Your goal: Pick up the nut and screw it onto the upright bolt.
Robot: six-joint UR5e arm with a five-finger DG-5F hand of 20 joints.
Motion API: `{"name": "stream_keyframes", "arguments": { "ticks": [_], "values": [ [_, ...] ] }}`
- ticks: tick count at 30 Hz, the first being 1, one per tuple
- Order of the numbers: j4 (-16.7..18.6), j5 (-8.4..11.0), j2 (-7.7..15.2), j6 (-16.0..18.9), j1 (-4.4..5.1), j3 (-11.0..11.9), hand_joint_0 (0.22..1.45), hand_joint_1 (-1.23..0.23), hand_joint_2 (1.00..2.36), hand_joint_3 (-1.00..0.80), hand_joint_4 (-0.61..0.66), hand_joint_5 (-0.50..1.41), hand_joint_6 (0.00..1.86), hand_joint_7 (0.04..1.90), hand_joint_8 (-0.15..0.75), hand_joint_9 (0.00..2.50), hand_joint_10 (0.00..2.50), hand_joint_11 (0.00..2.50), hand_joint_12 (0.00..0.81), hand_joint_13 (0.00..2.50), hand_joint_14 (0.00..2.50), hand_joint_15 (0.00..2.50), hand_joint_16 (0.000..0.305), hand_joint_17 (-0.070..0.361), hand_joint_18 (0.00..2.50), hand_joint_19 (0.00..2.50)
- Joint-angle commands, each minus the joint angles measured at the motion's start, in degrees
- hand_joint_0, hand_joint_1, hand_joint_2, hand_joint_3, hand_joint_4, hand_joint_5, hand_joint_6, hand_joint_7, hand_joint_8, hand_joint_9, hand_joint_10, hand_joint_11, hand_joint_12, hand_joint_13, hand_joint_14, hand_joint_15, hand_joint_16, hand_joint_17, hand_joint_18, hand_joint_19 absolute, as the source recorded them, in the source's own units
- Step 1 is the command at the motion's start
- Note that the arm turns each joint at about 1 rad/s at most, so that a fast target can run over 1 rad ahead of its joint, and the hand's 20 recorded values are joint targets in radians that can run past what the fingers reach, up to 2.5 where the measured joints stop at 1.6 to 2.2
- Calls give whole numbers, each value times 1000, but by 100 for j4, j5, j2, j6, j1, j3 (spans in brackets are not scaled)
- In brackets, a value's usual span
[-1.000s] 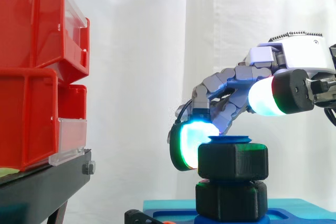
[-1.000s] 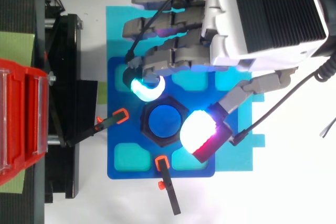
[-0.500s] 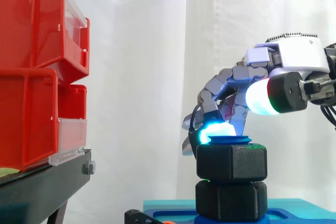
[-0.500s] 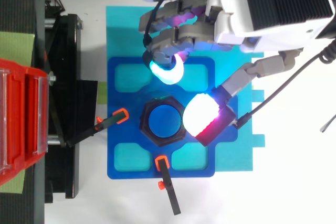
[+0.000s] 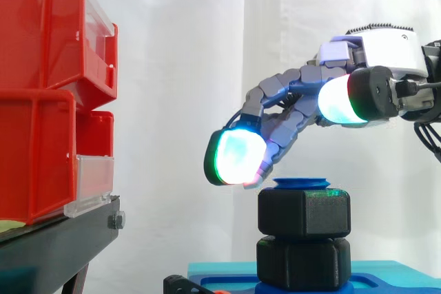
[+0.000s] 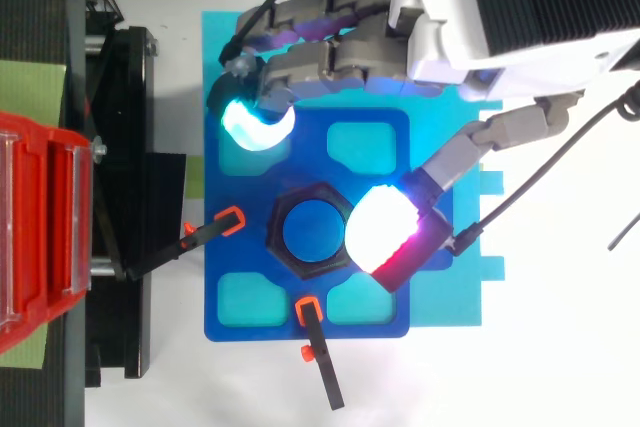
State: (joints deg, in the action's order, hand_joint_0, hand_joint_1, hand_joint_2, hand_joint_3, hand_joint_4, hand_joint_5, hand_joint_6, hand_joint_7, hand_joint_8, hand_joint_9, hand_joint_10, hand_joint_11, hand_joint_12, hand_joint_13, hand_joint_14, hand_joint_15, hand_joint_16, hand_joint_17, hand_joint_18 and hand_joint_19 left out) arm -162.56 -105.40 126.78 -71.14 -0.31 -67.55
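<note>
A black hex nut (image 5: 304, 212) sits on the blue upright bolt (image 5: 301, 183), above a second black hex piece (image 5: 303, 262) at the bolt's base. From above, the nut (image 6: 279, 237) rings the bolt's round blue top (image 6: 311, 232). My hand (image 5: 386, 67) hovers above and to the right of the nut, open, with fingers stretched out to the left. A glowing fingertip (image 5: 234, 157) hangs left of the bolt top, clear of the nut. The thumb pad (image 6: 383, 238) glows white above and to the right of the nut, clear of it.
The bolt stands in a dark blue fixture plate (image 6: 240, 317) on a cyan mat (image 6: 450, 297). Two orange-tipped black clamps (image 6: 228, 221) (image 6: 312, 318) point at the nut. Red bins (image 5: 48, 94) on a black stand (image 5: 62, 239) stand at the left.
The fingers have uncurled from beside the nut, risen and stretched out to the left. The nut stays on the bolt.
</note>
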Motion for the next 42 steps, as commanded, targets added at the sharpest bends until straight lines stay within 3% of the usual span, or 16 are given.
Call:
{"name": "stream_keyframes", "arguments": {
  "ticks": [1, 5, 9, 19, 42],
  "values": [
    [67, 19, 4, -5, 31, 5, 502, -274, 1000, -500, 214, -195, 502, 681, 265, 693, 0, 0, 293, 442, 0, 0, 38, 85, 123, 0],
    [67, 54, 4, -5, 93, 5, 497, -252, 1000, -500, 195, -199, 501, 641, 251, 615, 0, 0, 296, 361, 0, 0, 39, 88, 39, 0],
    [32, 221, 4, -5, 224, 5, 494, -229, 1000, -500, 179, -191, 501, 607, 236, 564, 0, 0, 296, 309, 0, 0, 40, 90, 0, 0],
    [-4, 256, 4, -5, 347, -4, 492, -216, 1000, -500, 184, -185, 501, 612, 233, 525, 0, 0, 300, 289, 0, 0, 38, 86, 0, 0],
    [-65, 213, 101, 4, 330, -4, 496, -211, 1000, -500, 205, -169, 502, 669, 255, 546, 0, 0, 310, 343, 0, 0, 37, 84, 0, 0]
  ]
}}
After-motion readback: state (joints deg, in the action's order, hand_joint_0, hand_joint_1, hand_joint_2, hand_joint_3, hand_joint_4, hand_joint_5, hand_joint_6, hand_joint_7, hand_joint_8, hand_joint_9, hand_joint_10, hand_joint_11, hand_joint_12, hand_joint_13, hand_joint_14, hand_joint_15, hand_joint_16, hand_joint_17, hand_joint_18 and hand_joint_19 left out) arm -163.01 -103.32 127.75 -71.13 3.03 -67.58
